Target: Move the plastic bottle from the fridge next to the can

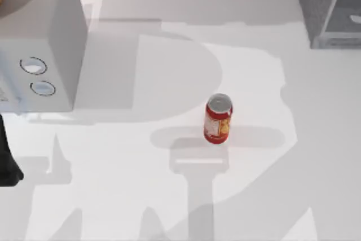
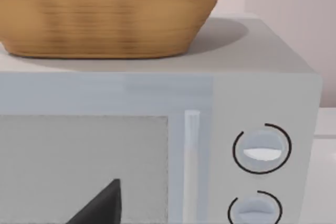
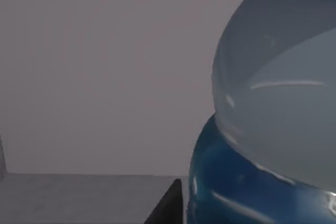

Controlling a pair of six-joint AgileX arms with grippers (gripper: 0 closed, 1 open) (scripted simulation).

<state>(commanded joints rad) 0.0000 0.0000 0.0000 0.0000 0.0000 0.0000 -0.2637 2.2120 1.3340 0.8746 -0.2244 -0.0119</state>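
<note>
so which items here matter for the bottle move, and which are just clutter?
Job:
plastic bottle, close up at the right wrist camera
fridge, top right of the table
can, upright mid-table

Clutter:
microwave, on the left
wicker basket on top of it

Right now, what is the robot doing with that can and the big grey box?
The right gripper is inside the fridge at the table's far right corner, right up against the plastic bottle; whether it grips yet isn't clear. The can stands alone mid-table, waiting for the bottle. The left arm is parked at the left edge, facing the microwave with a basket on top.
</note>
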